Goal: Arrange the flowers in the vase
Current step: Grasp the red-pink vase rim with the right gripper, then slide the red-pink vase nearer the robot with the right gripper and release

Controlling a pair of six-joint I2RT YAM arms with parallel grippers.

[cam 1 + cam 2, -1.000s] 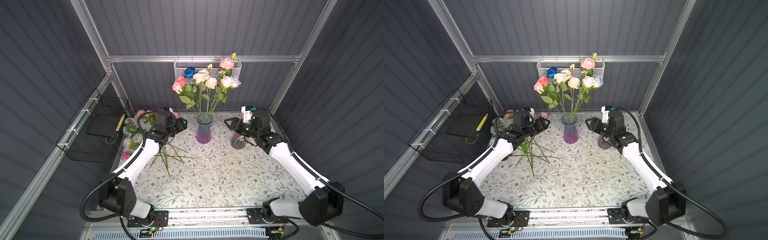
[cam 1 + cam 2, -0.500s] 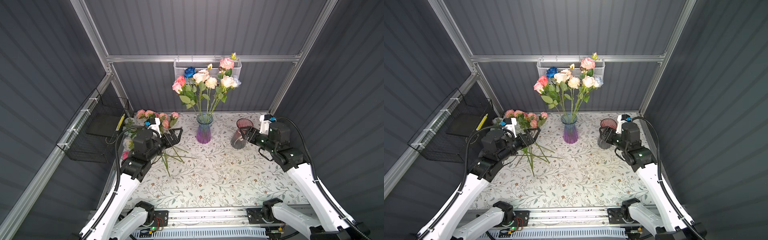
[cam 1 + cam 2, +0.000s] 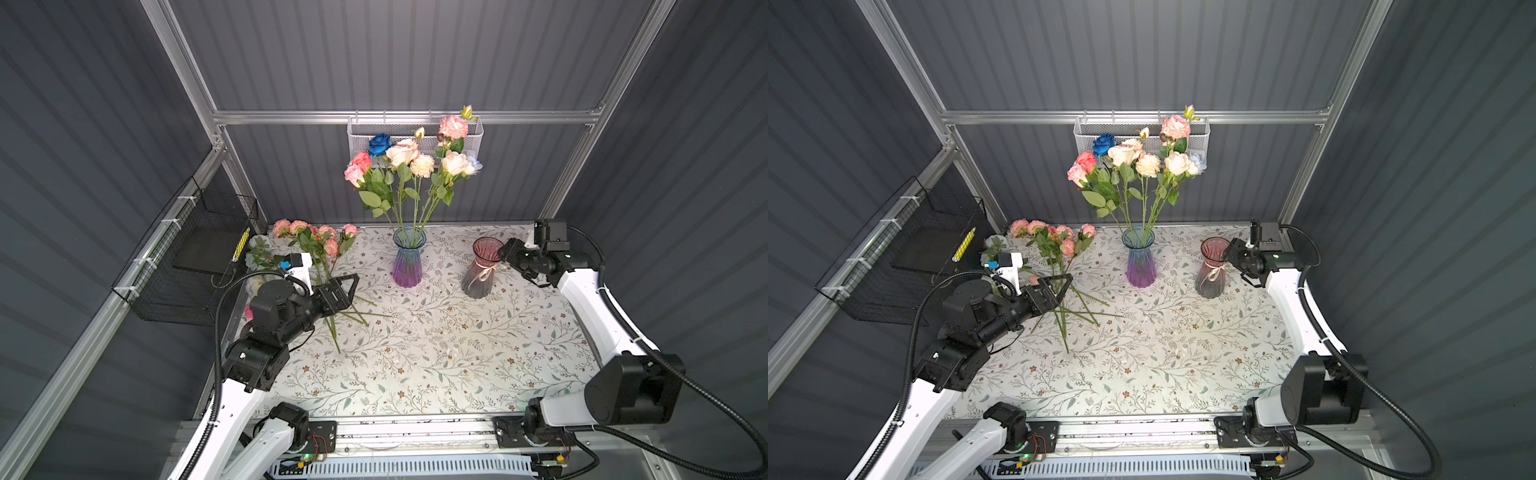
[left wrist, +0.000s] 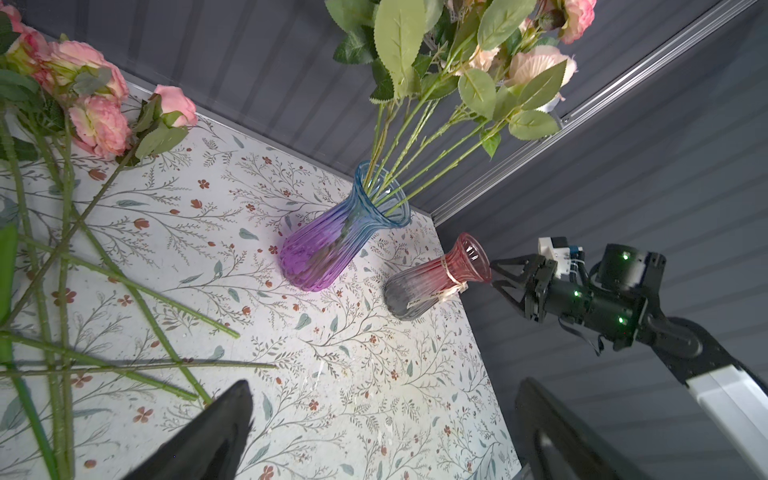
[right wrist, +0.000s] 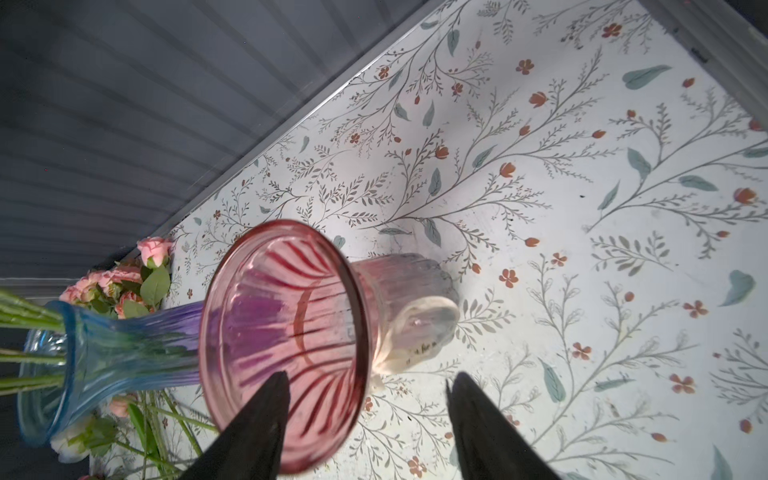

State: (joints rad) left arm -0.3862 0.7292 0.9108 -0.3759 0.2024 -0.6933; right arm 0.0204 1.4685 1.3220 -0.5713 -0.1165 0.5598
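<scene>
A: The left jaws?
B: Spread wide, empty, by the stems of loose flowers [image 3: 318,245] lying on the worktop [image 3: 436,357].
A: The right jaws?
B: Parted at the rim of the pink vase [image 3: 482,268], not clamped. More flowers [image 3: 411,162] stand in the blue vase [image 3: 408,266].

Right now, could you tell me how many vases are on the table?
2. The blue and purple vase stands in the middle, holding flowers; the pink and grey vase stands to its right, empty. None seems hidden.
</scene>
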